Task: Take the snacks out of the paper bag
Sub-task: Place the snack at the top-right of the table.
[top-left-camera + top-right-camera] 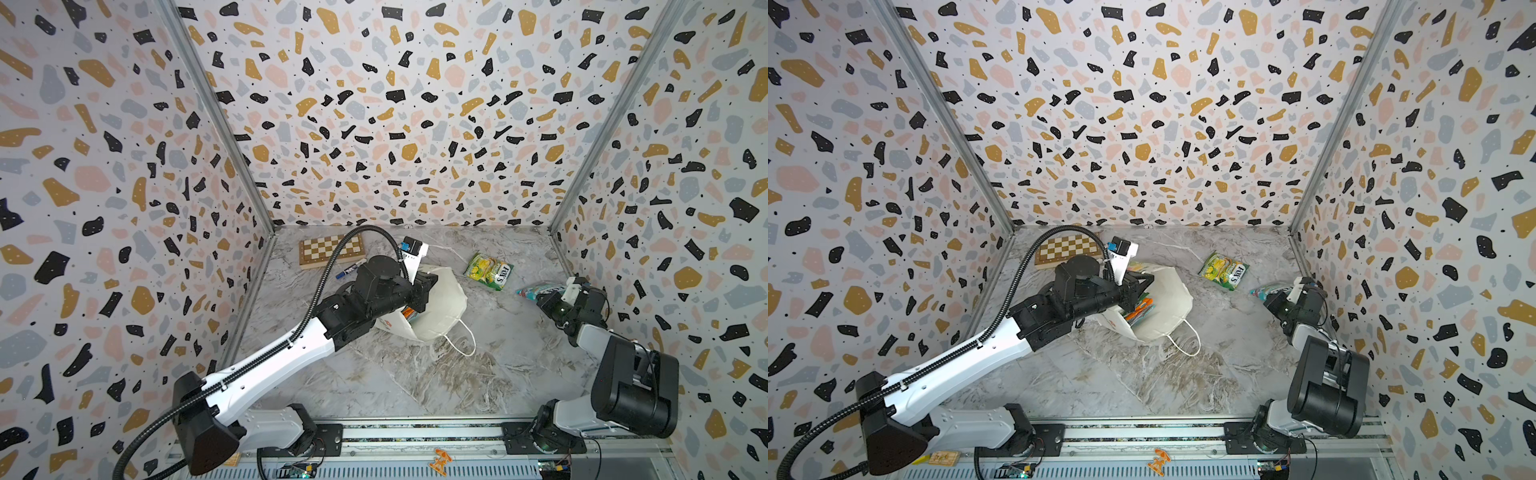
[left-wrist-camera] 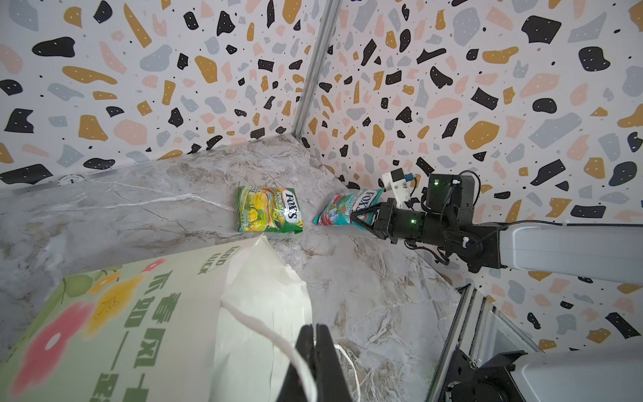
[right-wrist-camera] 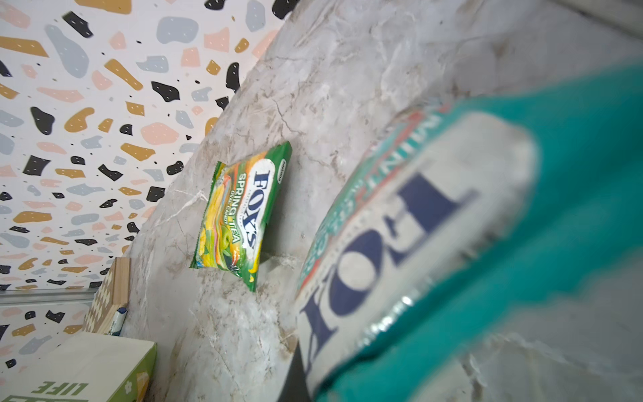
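Bag [image 1: 440, 299] lies on its side, mid-tabletop toward the back left, mouth to the front, orange packets [image 1: 1140, 309] still inside. Left gripper [image 2: 315, 334] jaws together, seemingly pinching the bag's cord handle. If that thin cord slips, the mouth likely collapses over the rest. Green packet [image 1: 489, 271] sits toward the back right corner. Right gripper [image 2: 355, 217] is clamped on the teal packet [image 1: 534, 289] near the right edge. Glossy film could slide out early or land against the wall.

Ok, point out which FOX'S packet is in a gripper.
The teal glossy plastic packet, clamped in the right gripper. The green-yellow packet lies loose on the marble table; the orange ones sit inside the white paper bag.
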Robot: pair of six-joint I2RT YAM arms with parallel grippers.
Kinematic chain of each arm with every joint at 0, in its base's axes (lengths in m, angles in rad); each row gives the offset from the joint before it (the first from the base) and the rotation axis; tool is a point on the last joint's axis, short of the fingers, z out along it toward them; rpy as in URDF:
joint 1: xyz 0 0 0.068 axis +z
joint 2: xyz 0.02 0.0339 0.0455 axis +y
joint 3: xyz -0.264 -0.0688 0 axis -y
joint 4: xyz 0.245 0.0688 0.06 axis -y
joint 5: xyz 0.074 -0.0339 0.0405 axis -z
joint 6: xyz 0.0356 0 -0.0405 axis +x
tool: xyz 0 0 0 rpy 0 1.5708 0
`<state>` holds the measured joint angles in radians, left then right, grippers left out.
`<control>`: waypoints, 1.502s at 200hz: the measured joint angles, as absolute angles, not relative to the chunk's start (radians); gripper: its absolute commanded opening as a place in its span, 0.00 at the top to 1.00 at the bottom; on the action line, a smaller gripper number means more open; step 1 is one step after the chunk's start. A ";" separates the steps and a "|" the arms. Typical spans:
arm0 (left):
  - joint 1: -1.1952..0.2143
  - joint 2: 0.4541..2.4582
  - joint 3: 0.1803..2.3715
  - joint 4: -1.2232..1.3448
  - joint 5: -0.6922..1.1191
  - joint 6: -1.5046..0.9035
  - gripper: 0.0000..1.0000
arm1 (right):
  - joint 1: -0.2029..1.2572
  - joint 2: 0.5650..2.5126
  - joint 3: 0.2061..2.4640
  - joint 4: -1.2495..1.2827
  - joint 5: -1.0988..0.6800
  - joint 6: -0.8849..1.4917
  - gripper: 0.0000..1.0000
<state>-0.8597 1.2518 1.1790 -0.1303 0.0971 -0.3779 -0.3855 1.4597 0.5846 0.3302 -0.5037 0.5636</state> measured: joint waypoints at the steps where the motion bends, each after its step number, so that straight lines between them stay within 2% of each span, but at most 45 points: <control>1: -0.860 1.252 1.179 -0.130 0.097 -0.377 1.00 | -0.385 1.463 0.585 0.331 -0.505 0.564 1.00; 177: -0.860 1.253 1.179 -0.130 0.097 -0.377 1.00 | -0.356 1.679 0.729 0.286 -0.584 0.451 0.99; 201: -0.861 1.253 1.179 -0.130 0.097 -0.377 1.00 | -0.344 1.686 0.739 0.277 -0.578 0.440 0.89; 217: -0.861 1.253 1.179 -0.130 0.097 -0.377 1.00 | -0.343 1.686 0.739 0.263 -0.567 0.435 0.73; 250: -0.861 1.253 1.179 -0.130 0.097 -0.375 1.00 | -0.340 1.686 0.740 0.239 -0.527 0.419 0.52; 300: -0.861 1.253 1.179 -0.130 0.097 -0.374 1.00 | -0.336 1.630 0.722 0.227 -0.421 0.410 0.35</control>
<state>-0.8608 1.2533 1.1790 -0.1303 0.0971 -0.3737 -0.3355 1.6299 0.7219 0.2268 -0.4210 0.4103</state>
